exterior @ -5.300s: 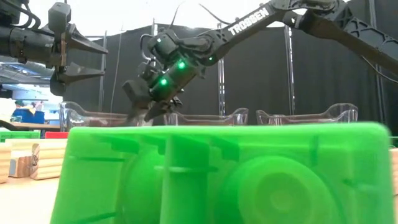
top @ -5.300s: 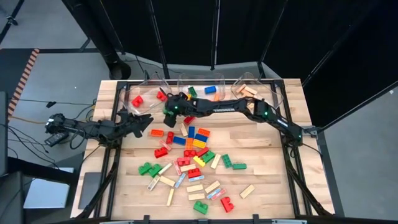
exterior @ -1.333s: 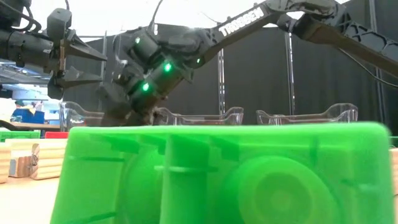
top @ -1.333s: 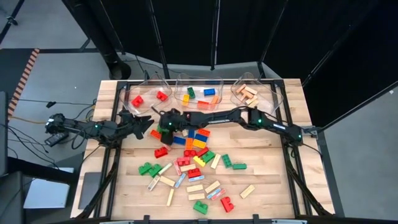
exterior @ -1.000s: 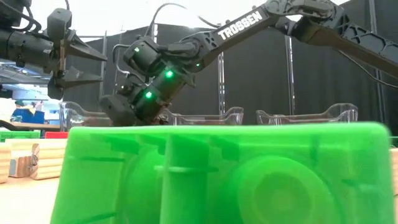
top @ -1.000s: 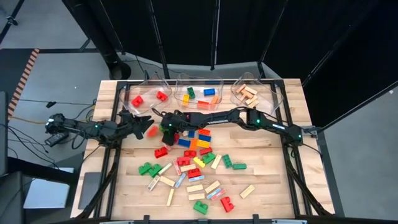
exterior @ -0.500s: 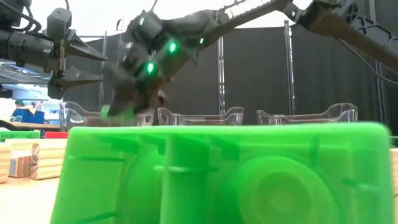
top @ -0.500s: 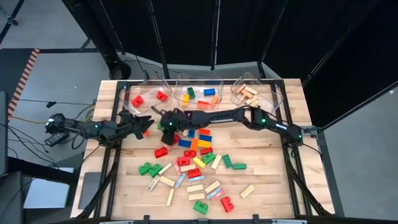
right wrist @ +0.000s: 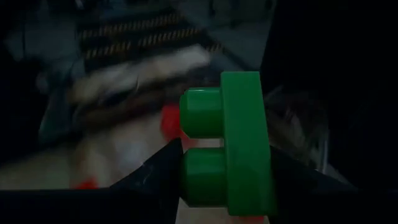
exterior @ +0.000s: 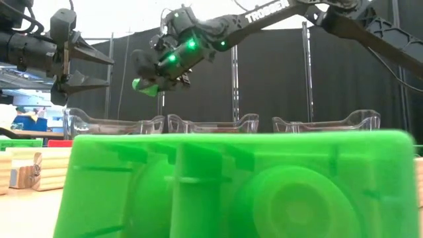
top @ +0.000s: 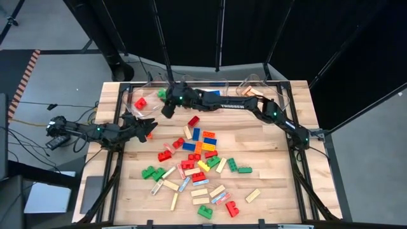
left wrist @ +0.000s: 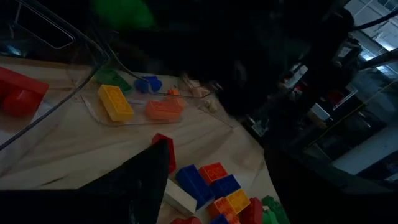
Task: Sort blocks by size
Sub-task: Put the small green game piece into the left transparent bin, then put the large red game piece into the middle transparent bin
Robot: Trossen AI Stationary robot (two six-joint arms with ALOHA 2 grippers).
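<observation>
Gripping small green studded plastic brick [right wrist: 239,146], right gripper [exterior: 151,84] hung above clear plastic bins [exterior: 213,123]; left gripper [top: 147,124] waited spread wide.

right hand [exterior: 153,84] lifted a green block [exterior: 144,86] from the pile toward the bins [exterior: 119,123]

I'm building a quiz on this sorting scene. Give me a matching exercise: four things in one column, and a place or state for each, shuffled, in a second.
Things:
1. small green brick
2. left gripper
3. tan wooden bars
4. large green brick

Places or states:
A. waiting with jaws open, by the table's left edge
B. lying right in front of the low camera
C. held in the right gripper, above the bins
D. lying in the right-hand clear bin

Pairs: 1-C, 2-A, 3-D, 4-B
</observation>
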